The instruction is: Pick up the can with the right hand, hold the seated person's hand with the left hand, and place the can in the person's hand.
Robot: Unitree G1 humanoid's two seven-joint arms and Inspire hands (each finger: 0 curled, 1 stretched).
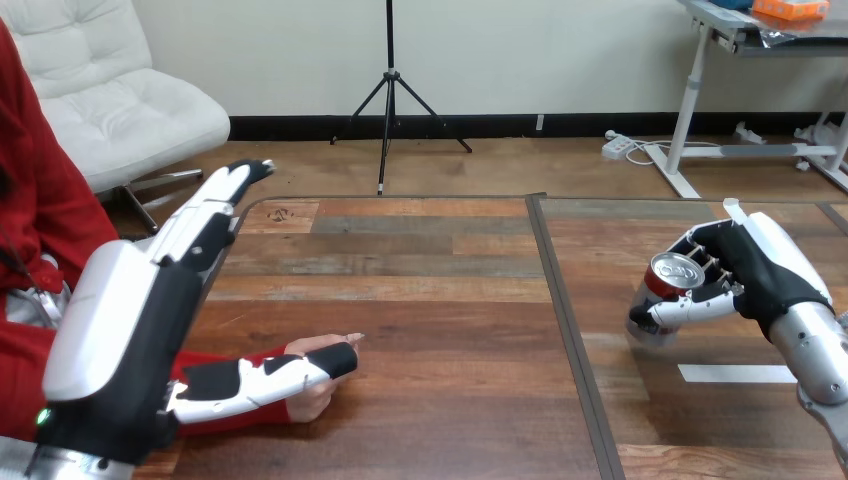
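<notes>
A red can [668, 283] with a silver top stands at the right of the wooden table [430, 300], tilted slightly. My right hand [745, 262] is wrapped round it from the right, with fingers behind it and the thumb across its front. I cannot tell whether the can rests on the table or is just off it. The person's hand [322, 372], in a red sleeve, lies on the table at the lower left with its fingers pointing right. My left hand [130, 310] is raised beside it, fingers straight and pointing away. Its thumb [265, 380] stretches across the person's wrist and hand.
A dark seam [560, 310] runs front to back between the two table panels, between the person's hand and the can. A strip of white tape [735, 373] lies on the table below my right hand.
</notes>
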